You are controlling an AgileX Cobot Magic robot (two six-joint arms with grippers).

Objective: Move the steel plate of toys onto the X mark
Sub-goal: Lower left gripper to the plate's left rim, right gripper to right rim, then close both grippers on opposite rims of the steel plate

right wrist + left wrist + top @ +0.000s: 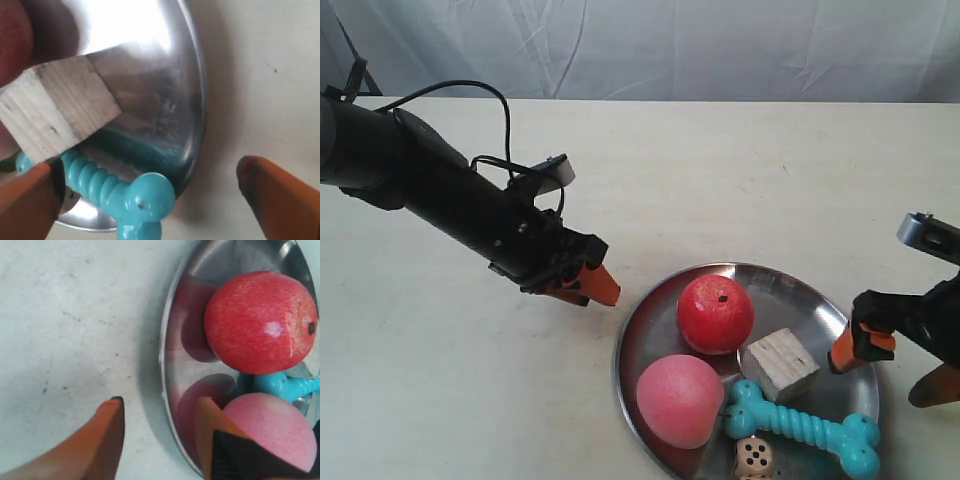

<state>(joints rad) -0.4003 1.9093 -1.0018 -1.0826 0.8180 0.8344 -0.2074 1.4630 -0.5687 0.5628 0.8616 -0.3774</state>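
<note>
The steel plate (790,290) sits at the near right of the cream table. It holds a red apple (715,313), a pink peach (680,398), a wooden cube (779,363), a turquoise bone (805,425) and a cream die (753,457). My left gripper (160,402) is open. The plate's rim (167,365) runs between its orange fingers, beside the peach (272,427) and apple (260,320). My right gripper (147,170) is open too and straddles the opposite rim (197,100), near the bone (115,192) and cube (55,110). No X mark shows in any view.
In the exterior view the left arm (440,190) reaches in from the left, trailing a black cable (505,110). The right gripper (892,368) enters at the right edge. A pale cloth backdrop (650,45) closes the far side of the table.
</note>
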